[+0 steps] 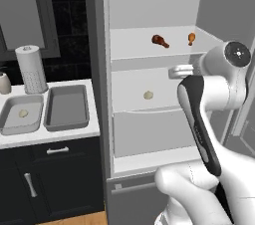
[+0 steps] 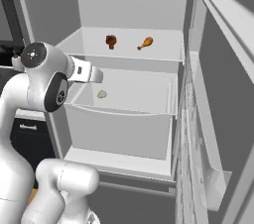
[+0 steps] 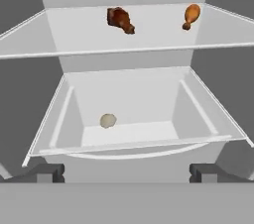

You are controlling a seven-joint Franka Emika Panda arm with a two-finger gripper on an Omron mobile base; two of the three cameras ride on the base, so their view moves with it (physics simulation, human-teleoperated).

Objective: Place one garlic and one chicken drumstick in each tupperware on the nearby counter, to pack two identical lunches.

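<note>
While my gripper (image 3: 127, 172) hung spread wide with nothing between its jaws, its two dark fingertips (image 3: 45, 172) stood at the bottom corners of the hand view, facing the open fridge (image 2: 198, 69).

Nearest ahead, in the lower middle of the hand view, lay the lower shelf (image 3: 49, 129), and on it toward the left sat one pale garlic (image 3: 108, 120), well apart from my fingers. I judged that bulb to be the next thing to fetch.

Beyond it, across the upper part of the hand view, ran the upper shelf (image 3: 74, 29). A dark brown chicken drumstick (image 3: 120, 19) lay near its middle and an orange one (image 3: 190, 15) to the upper right, the two clearly apart and both untouched.

Off to the lower left of the left base view, the counter (image 1: 50, 135) carried the two tupperware trays side by side. The left tupperware (image 1: 10, 124) already held a garlic (image 1: 23, 113); the right tupperware (image 1: 79, 119) looked bare inside. A paper-towel roll (image 1: 31, 68) stood behind them.

So, as I judged it, one piece of four was packed. What remained was a second garlic for the right tray and a drumstick for each, with my hand free to begin.
</note>
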